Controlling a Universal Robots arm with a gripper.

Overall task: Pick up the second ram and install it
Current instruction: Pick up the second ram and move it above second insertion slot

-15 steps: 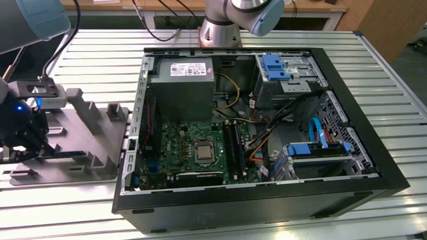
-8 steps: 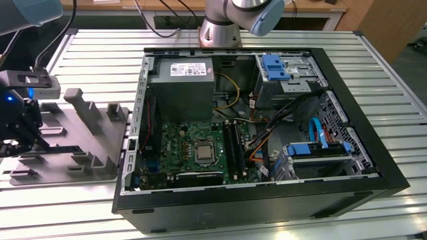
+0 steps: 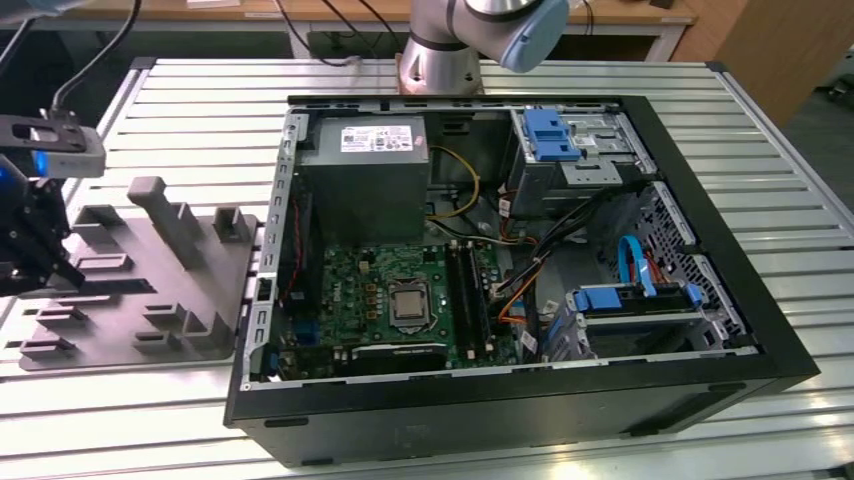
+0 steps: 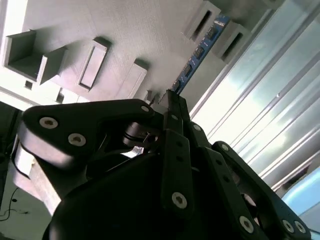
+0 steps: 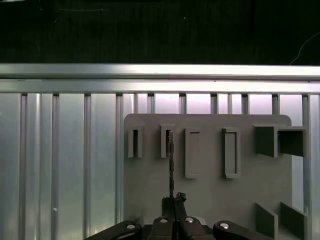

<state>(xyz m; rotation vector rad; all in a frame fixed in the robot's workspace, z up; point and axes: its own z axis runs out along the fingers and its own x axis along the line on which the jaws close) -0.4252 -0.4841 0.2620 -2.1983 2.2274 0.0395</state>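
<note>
Claw (image 5: 173, 201) pinched tight on the second ram (image 5: 170, 170), seen edge-on as a thin dark strip, far end at 1 of 2 narrow slots in the grey parts tray (image 5: 210, 200). Beside that slot, 2 longer frames. Under the tray, ribbed metal counter (image 5: 70, 165).

Matte black tool (image 4: 169, 102), silver screw heads (silver arm (image 3: 441, 55), seemingly blue-capped joint (image 3: 534, 35))

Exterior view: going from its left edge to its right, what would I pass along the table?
gripper, shut on the second ram → grey parts tray → green motherboard → lower blue drive caddy
</note>
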